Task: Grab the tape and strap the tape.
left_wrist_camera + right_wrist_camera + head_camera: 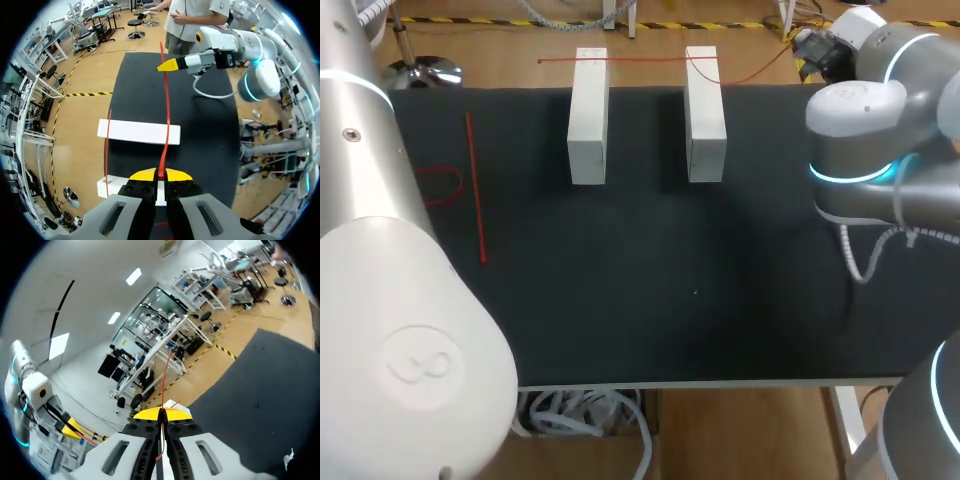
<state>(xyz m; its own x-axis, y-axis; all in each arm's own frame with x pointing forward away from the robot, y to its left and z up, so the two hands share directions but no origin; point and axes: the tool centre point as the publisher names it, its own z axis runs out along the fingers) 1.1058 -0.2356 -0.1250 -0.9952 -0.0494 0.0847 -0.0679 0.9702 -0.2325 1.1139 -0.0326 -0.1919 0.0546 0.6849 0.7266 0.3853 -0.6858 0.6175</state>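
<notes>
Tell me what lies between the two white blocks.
Bare black mat, seen in the head view; the red tape spans the gap at the blocks' far ends.

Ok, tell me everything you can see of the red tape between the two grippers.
The red tape is a thin red strip, pulled nearly straight with a slight bend. It is pinched between the fingers of the left gripper and, further along, those of the right gripper. Between them it spans over both white blocks; whether it touches them I cannot tell.
</notes>
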